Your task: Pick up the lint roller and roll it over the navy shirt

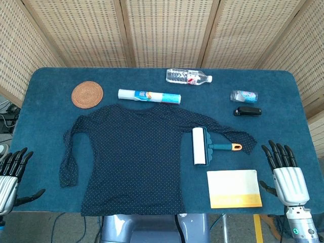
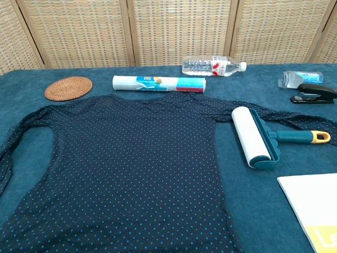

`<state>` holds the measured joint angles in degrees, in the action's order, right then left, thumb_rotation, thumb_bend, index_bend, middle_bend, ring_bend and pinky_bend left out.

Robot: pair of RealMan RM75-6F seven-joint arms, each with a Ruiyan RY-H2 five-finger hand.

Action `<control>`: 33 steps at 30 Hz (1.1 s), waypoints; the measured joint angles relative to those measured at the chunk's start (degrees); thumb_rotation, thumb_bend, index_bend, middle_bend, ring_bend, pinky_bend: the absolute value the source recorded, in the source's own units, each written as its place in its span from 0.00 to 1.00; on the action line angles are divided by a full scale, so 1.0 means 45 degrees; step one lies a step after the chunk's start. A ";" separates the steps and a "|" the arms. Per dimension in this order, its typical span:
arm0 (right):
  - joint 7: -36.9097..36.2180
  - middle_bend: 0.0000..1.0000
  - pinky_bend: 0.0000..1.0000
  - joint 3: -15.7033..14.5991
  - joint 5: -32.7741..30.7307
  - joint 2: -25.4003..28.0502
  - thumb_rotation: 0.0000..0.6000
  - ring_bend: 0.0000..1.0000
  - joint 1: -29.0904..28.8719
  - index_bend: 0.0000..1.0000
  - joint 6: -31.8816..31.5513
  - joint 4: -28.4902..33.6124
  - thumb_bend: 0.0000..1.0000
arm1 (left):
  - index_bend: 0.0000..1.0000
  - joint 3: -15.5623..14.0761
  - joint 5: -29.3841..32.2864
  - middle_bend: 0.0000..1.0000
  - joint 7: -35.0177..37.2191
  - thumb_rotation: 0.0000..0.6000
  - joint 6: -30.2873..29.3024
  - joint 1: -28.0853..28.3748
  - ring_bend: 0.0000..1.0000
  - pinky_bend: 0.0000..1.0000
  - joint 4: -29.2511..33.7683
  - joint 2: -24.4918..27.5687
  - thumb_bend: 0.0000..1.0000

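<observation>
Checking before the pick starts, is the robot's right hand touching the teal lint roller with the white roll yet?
Apart. The head view shows the right hand open at the table's edge, with bare blue cloth between it and the lint roller.

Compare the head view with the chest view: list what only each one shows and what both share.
Only the head view shows the left hand and right hand, both open and empty at the table's near edge. The chest view shows nothing the head view lacks. Both show the lint roller lying on the navy shirt, the water bottle, woven coaster, stapler and white-and-yellow pad.
</observation>
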<state>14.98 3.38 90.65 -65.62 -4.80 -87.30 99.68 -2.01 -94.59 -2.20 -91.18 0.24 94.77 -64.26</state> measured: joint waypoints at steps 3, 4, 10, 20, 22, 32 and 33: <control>-0.0015 0.00 0.00 -0.0010 -0.0008 0.0005 1.00 0.00 -0.0007 0.00 0.0035 0.0020 0.00 | 0.00 0.0003 -0.0018 0.00 -0.0003 1.00 -0.0004 0.0006 0.00 0.00 0.0010 0.0004 0.00; -0.0027 0.00 0.00 -0.0012 -0.0017 0.0010 1.00 0.00 -0.0015 0.00 0.0060 0.0022 0.00 | 0.00 0.0007 -0.0025 0.00 0.0020 1.00 -0.0026 0.0002 0.00 0.00 0.0004 0.0006 0.00; -0.0010 0.33 0.13 0.0221 -0.0165 0.0110 1.00 0.40 -0.0496 0.00 0.0696 0.0087 0.00 | 0.00 0.0117 0.0209 0.00 -0.0087 1.00 0.0090 0.0046 0.00 0.00 -0.0088 -0.0037 0.00; 0.0394 0.98 1.00 0.1655 -0.1915 0.0213 1.00 1.00 -0.3003 0.01 0.4147 -0.0331 0.00 | 0.00 0.0336 0.0709 0.00 -0.0612 1.00 0.0650 0.0310 0.00 0.00 -0.0042 -0.0254 0.00; 0.0448 1.00 1.00 0.1838 -0.2426 0.0099 1.00 1.00 -0.3488 0.06 0.4944 -0.0550 0.00 | 0.00 0.0391 0.0909 0.00 -0.0700 1.00 0.0787 0.0355 0.00 0.00 -0.0051 -0.0294 0.00; 0.1650 1.00 1.00 0.2384 -0.6771 -0.2266 1.00 1.00 -0.6422 0.40 0.8734 -0.3372 0.12 | 0.00 0.0676 0.1839 0.00 -0.1328 1.00 0.1443 0.0603 0.00 0.00 -0.0074 -0.0563 0.00; 0.1866 1.00 1.00 0.2387 -0.7125 -0.2528 1.00 1.00 -0.6640 0.41 0.8850 -0.3598 0.14 | 0.00 0.0686 0.1870 0.00 -0.1334 1.00 0.1469 0.0621 0.00 0.00 -0.0067 -0.0567 0.00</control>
<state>23.37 14.12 58.59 -76.99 -34.69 -47.47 83.49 1.08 -86.18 -8.21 -84.57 3.03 94.47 -66.81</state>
